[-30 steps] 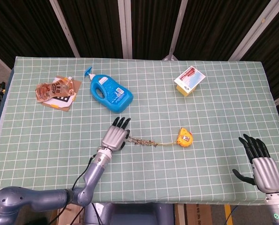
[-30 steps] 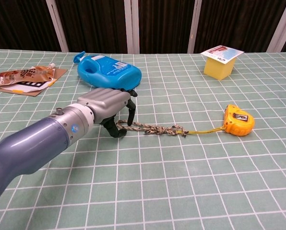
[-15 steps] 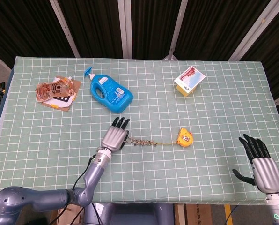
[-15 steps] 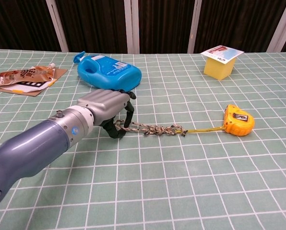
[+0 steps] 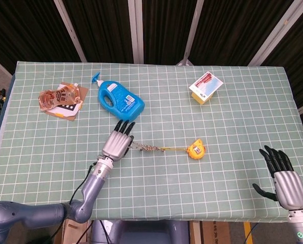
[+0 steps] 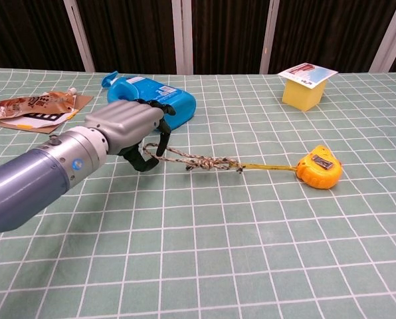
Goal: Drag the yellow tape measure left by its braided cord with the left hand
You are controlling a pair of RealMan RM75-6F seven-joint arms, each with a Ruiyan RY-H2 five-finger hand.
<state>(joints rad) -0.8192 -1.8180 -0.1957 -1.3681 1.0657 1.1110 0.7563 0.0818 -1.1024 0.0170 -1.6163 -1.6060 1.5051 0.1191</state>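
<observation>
Left hand [image 6: 128,126]: fingers curled down, pinching the near end of the braided cord [image 6: 198,160] between thumb and fingertips. I hold it low, close to the cloth, so the pull runs flat along the table instead of lifting the cord. From the head camera the hand [image 5: 117,144] sits just in front of the blue detergent bottle [image 5: 118,99], not touching it as far as I can tell.

Cord runs rightward from the fingers, knotted in the middle, then thins to a yellow strap. It looks taut and nearly straight, which I read as load already passing through to the case.

Yellow tape measure [image 6: 319,167]: at the far end of the cord, mid-table, well right of the hand. It looks flat on its side, label face up. Same item from above [image 5: 195,149].

Judgement: drag under way, more leftward travel available. Risk: the bottle lies close beside my path, so I would keep the pull slightly toward me.

Right hand [image 5: 283,179]: spread apart, holding nothing, parked at the near right edge, clear of the work.

Beyond: yellow box [image 6: 305,84] far right rear, crumpled snack pouch [image 5: 60,96] on cardboard far left rear. Green checked tablecloth [image 6: 251,266] underneath.
</observation>
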